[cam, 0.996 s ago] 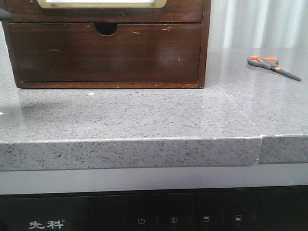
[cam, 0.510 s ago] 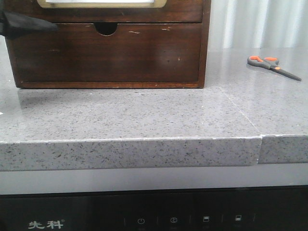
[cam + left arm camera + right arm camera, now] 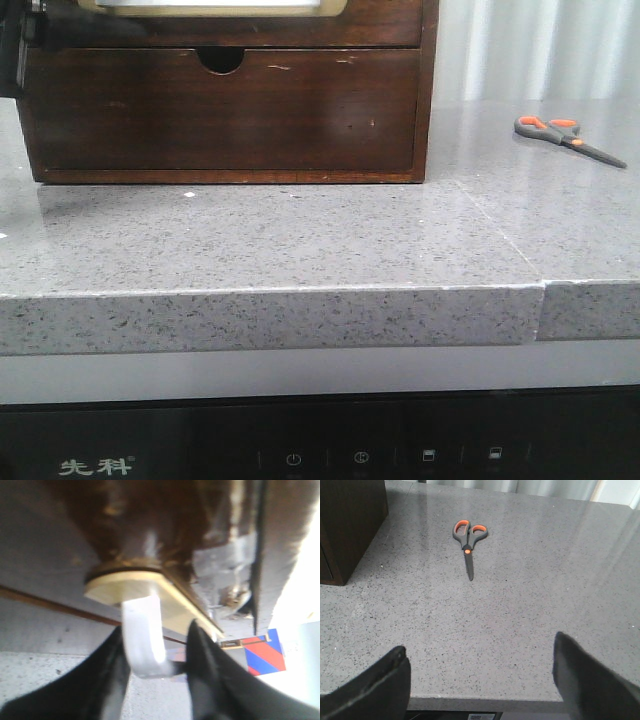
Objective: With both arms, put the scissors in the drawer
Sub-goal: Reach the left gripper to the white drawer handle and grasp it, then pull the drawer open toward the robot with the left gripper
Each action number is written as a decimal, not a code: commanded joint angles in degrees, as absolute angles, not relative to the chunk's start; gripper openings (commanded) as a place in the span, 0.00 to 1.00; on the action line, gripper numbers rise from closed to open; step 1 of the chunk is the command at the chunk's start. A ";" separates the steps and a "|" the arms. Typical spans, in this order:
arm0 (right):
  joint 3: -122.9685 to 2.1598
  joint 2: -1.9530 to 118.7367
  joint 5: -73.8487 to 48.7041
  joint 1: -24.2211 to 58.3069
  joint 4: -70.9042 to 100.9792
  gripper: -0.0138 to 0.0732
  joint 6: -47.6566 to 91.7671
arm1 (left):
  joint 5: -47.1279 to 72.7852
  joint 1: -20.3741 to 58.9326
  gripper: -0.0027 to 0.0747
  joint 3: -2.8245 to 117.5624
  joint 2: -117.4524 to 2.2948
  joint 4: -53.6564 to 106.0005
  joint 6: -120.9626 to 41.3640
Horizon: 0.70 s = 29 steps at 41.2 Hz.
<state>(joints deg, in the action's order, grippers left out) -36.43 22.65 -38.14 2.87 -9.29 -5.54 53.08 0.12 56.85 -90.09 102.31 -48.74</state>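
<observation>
Scissors [image 3: 468, 542] flat on grey counter [image 3: 300, 240], well right of wooden chest [image 3: 225, 100]; right end effector [image 3: 480, 677] spread wide.

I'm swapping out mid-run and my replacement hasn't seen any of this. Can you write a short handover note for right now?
Left gripper: open, fingers either side of the white handle on the slotted drawer at the top of the wooden chest; not visibly clamped on it.
Right gripper: open, holding nothing, hovering over the countertop with the scissors ahead of it.
Scissors: lying flat and closed on the counter, to the right of the chest, untouched.
Done: left arm is at the drawer handle.
Left: pull the drawer open, pick up the scissors with the right arm, place them inside.
</observation>
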 commanded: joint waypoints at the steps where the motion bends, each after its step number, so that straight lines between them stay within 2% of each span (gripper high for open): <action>1: -37.91 23.60 -33.78 2.80 -10.28 0.85 -5.49 | 57.08 0.45 0.18 58.64 -88.18 106.51 -49.25; 5: -37.91 23.60 -33.78 2.80 -10.28 0.85 -5.49 | 58.96 0.45 0.14 58.64 -88.18 106.51 -49.38; 15: -37.91 23.60 -33.78 2.80 -10.28 0.85 -5.49 | 62.40 0.45 0.14 57.51 -85.79 106.51 -50.54; 29: -37.91 23.60 -33.66 2.80 -10.28 0.85 -5.49 | 62.40 0.45 0.14 45.73 -74.37 106.51 -53.77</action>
<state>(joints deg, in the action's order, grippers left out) -36.43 22.65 -38.14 2.87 -9.29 -5.54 55.00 0.12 46.22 -80.38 103.81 -48.71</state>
